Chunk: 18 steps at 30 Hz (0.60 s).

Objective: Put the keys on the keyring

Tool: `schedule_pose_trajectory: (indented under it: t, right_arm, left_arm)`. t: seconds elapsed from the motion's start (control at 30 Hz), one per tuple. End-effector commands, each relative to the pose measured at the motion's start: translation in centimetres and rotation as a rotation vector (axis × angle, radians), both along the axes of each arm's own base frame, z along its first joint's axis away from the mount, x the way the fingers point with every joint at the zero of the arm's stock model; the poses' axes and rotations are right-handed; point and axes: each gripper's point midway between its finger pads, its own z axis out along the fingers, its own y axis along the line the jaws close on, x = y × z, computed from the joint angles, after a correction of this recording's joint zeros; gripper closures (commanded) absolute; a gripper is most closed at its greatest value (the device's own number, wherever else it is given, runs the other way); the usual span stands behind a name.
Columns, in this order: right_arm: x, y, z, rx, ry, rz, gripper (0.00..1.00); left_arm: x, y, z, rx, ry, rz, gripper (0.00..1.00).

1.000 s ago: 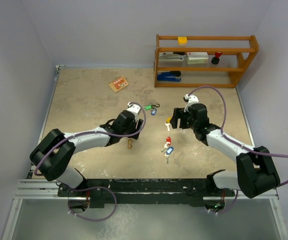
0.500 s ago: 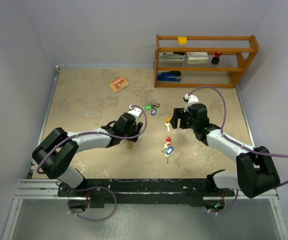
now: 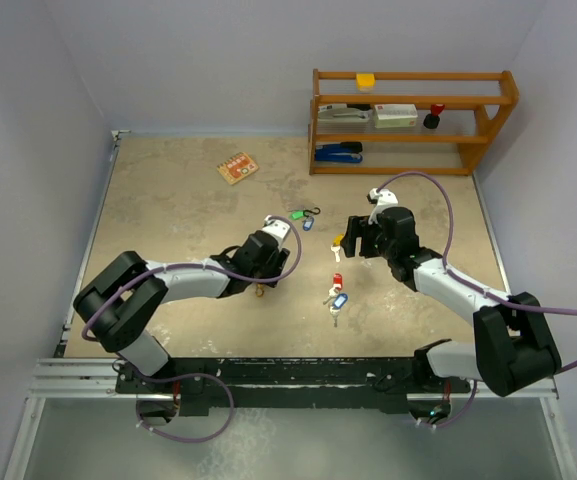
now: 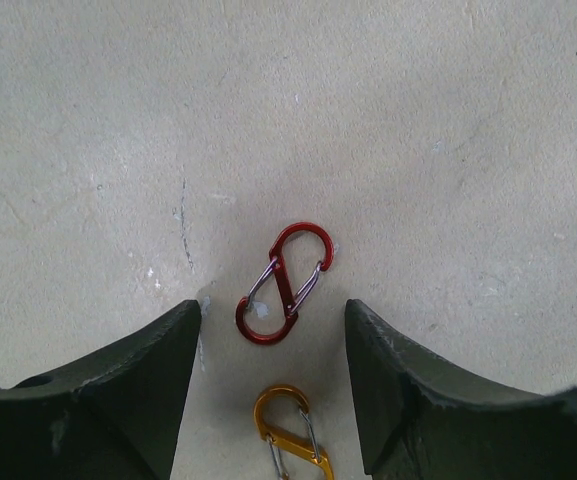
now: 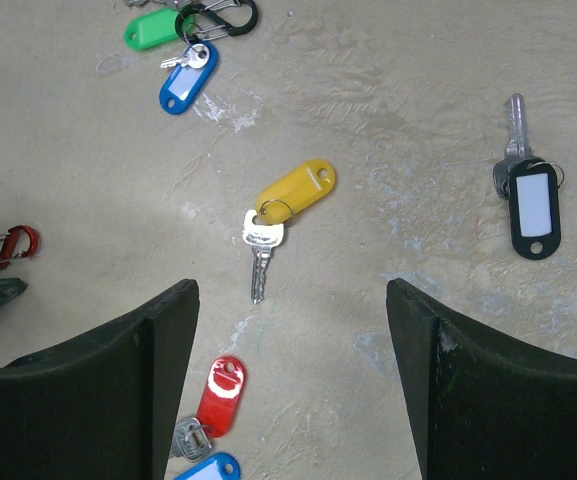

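My left gripper (image 4: 273, 312) (image 3: 264, 272) is open and pointed down at the tabletop. A red S-clip lies between its fingertips, untouched, and an orange S-clip lies just short of the tips. My right gripper (image 5: 293, 295) (image 3: 351, 240) hangs open and empty over the keys. A yellow-tagged key (image 5: 286, 205) is just ahead of it. A red-tagged key (image 5: 218, 400) and a blue-tagged key (image 5: 203, 470) lie by its left finger. Green-tagged (image 5: 153, 28) and blue-tagged (image 5: 183, 85) keys lie by a black carabiner keyring (image 5: 223, 15). A black-framed white-tagged key (image 5: 528, 190) lies to the right.
A wooden shelf (image 3: 413, 120) with a stapler and small items stands at the back right. An orange card (image 3: 237, 167) lies at the back centre. Walls close in the tabletop (image 3: 168, 220) on the left, back and right.
My left gripper has moved down, over the S-clips, with its jaws a little narrower. The right arm has not moved.
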Motion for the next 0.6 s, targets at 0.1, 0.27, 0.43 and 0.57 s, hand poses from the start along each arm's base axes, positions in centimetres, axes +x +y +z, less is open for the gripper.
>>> schedule_pose_trajectory:
  t: [0.1, 0.27, 0.43, 0.57]
  right_arm:
    - [0.8, 0.66, 2.13, 0.023, -0.062, 0.025, 0.21]
    - [0.8, 0.71, 2.06, 0.023, -0.059, 0.027, 0.21]
    - [0.79, 0.69, 2.2, 0.024, -0.062, 0.026, 0.21]
    - [0.81, 0.71, 2.3, 0.026, -0.064, 0.026, 0.22]
  left_arm:
    - [0.74, -0.2, 0.18, 0.038, -0.038, 0.002, 0.47]
    - [0.59, 0.04, -0.05, 0.051, -0.031, 0.007, 0.54]
    - [0.58, 0.14, -0.07, 0.054, -0.03, 0.011, 0.6]
    - [0.71, -0.01, 0.01, 0.051, -0.033, 0.011, 0.64]
